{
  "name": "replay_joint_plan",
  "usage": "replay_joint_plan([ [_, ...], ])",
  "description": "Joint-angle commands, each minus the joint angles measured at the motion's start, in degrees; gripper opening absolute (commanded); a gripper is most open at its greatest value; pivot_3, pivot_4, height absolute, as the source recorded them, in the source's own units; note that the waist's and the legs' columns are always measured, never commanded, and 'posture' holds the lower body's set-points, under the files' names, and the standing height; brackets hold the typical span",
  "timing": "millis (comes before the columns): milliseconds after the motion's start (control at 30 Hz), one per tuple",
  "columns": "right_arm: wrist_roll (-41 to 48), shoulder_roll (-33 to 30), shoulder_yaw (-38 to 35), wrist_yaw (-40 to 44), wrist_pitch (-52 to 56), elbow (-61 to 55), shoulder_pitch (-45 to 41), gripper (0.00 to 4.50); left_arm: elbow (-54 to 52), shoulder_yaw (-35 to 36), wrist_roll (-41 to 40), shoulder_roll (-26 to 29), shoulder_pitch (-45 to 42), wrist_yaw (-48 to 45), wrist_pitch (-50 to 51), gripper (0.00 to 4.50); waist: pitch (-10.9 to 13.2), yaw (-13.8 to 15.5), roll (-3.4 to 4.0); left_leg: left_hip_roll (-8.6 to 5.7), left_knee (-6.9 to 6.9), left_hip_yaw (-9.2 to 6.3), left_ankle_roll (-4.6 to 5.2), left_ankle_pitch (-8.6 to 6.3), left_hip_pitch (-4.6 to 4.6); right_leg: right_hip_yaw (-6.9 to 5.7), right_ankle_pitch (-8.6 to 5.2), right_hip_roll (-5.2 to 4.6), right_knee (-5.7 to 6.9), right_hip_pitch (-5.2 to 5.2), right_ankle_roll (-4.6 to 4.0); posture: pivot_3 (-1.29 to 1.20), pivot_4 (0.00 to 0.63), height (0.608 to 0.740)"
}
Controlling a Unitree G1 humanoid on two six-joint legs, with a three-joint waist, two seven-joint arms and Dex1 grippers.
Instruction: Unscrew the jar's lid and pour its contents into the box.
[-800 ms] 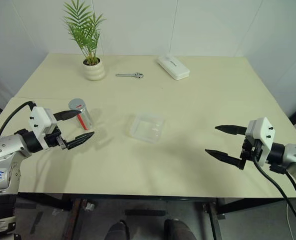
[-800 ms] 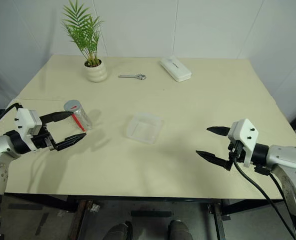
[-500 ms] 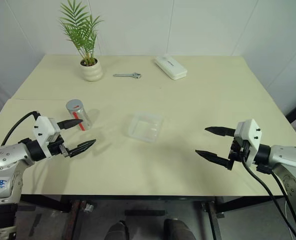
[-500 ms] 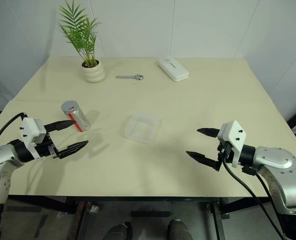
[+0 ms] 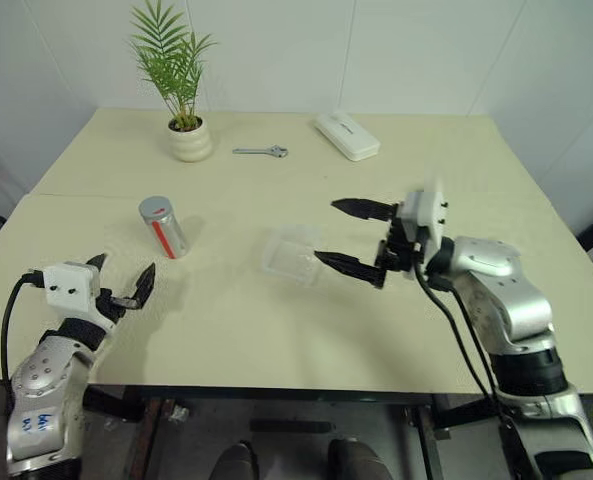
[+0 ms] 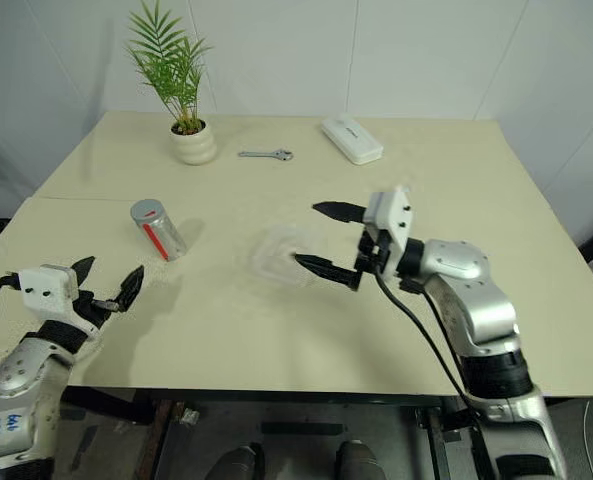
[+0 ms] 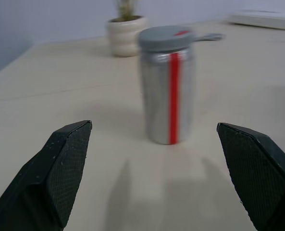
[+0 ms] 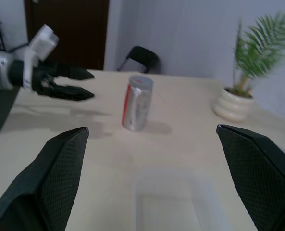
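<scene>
On the pale table [image 5: 396, 330], toward its left edge: one jar [image 5: 164, 228], upright, silver-sided with a red stripe down its label, grey lid [image 5: 154, 208] with a small red mark screwed on; contents cannot be made out. Near the table's middle: one shallow clear box [image 5: 291, 252], square with rounded corners, nothing visible inside it. Toward the far left corner: one white ribbed pot [image 5: 190, 141] holding a green palm-like plant [image 5: 172, 52]. Along the far edge, near its middle: one small metal wrench [image 5: 261, 151], lying flat, and beside it one white oblong closed case [image 5: 346, 134]. Left claw [image 5: 118, 285]: at the near left corner of the table, fingers spread wide, holding nothing, aimed at the jar and well short of it; the left wrist view has the jar standing between the two black fingers [image 7: 60, 168], apart from both. Right claw [image 5: 348, 237]: above the table just to the right of the box, pointing toward the left edge, fingers spread wide, holding nothing, its nearer fingertip over the box's right rim.
</scene>
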Motion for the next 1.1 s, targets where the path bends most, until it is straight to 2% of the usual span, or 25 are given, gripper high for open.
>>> replay_joint_plan([
  [33, -0.7, 1.7, 0.6, 1.6, -2.9, 2.4, -3.1, 4.5, 0.4, -1.3, 1.7, -0.3, -3.5, 2.3, -2.1, 4.44, 0.0, 0.1, 0.0, -0.01, 0.02, 0.02, 0.0, 0.0, -0.02, 0.0, 0.02, 0.0, -0.02, 0.0, 0.0, 0.0, 0.15, 0.74],
  [167, -1.6, 6.0, 1.6, 0.6, -4.5, 4.7, -6.8, 4.5, 2.8, -2.2, 2.4, -1.0, -6.6, 3.9, -3.3, 4.44, 0.0, -0.6, 0.0, 0.02, 0.01, 0.04, 0.0, 0.0, -0.02, 0.0, 0.05, 0.02, 0.01, -0.04, -0.01, 0.0, 0.15, 0.74],
  [400, -3.7, 8.6, 2.4, -0.8, -5.9, 4.8, -6.9, 4.5, 3.8, -3.3, 2.3, -1.3, -7.8, 4.1, -3.8, 4.44, 0.0, -0.5, 0.0, 0.08, -0.11, 0.14, -0.05, -0.02, -0.23, 0.03, 0.03, 0.04, 0.05, -0.42, -0.05, 0.0, 0.15, 0.74],
  [600, -4.0, 8.0, 2.4, -0.1, -6.0, 4.2, -5.4, 4.5, 12.1, -5.6, 4.7, -0.6, -14.5, 4.2, -5.8, 4.44, 0.0, -0.4, -0.01, 0.08, -0.1, 0.19, -0.09, 0.02, -0.24, 0.04, 0.04, 0.05, 0.16, -0.51, -0.06, 0.0, 0.15, 0.74],
  [1100, -4.6, 8.4, 2.1, -2.6, -5.5, 1.0, -3.8, 4.5, 29.1, -8.4, 6.7, -1.1, -24.8, 4.1, -14.1, 4.44, 0.0, -0.3, -0.02, 0.15, -0.14, 0.31, -0.1, 0.02, -0.28, 0.07, 0.06, 0.11, 0.13, -0.6, -0.06, 0.0, 0.15, 0.74],
])
